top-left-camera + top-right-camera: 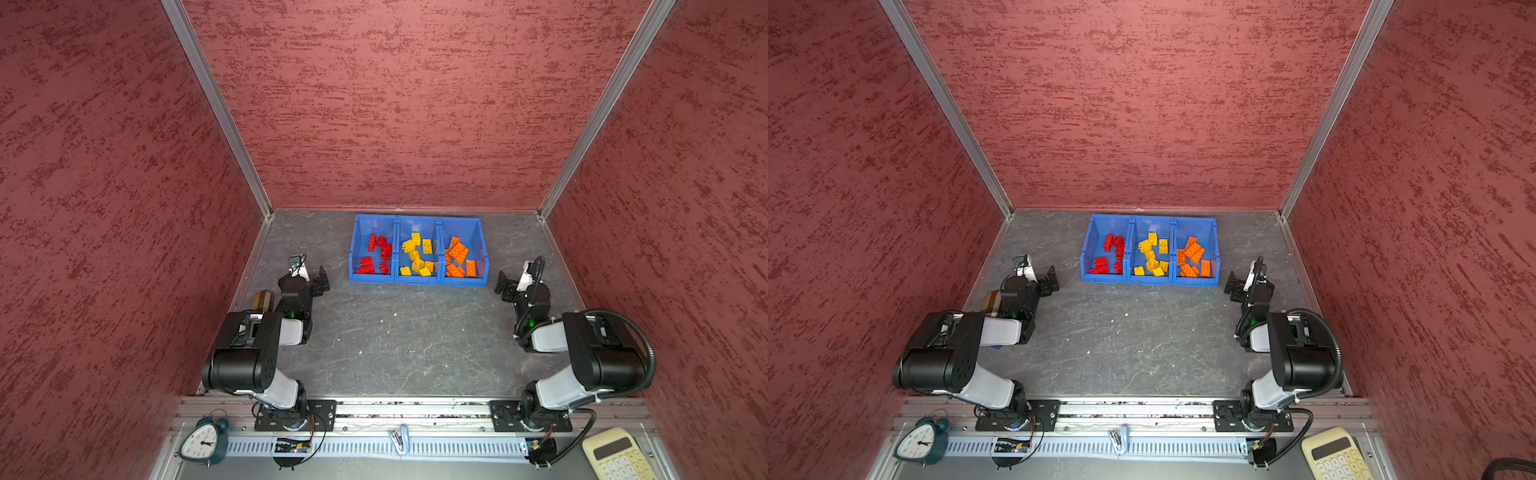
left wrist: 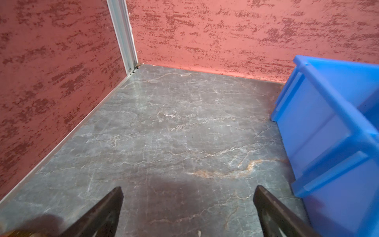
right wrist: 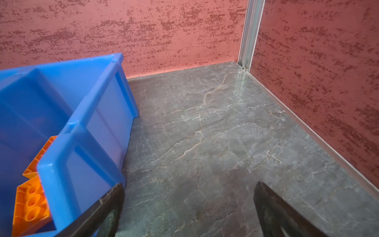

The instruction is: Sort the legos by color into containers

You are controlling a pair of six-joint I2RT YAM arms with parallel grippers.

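In the containers [image 1: 415, 282], all the legos [image 1: 427, 246] are sitting color-sorted; I'm judging it finished. My left hand [image 1: 323, 279] and right hand [image 1: 500, 284] are hanging released, empty.

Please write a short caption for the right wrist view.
Open right gripper beside the blue containers; orange legos lie in the nearest bin.

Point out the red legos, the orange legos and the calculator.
red legos [image 1: 385, 251]: in a top view, a brick mid-pile
orange legos [image 1: 458, 252]: in a top view, the largest brick's studded face
calculator [image 1: 612, 448]: in a top view, its dark display
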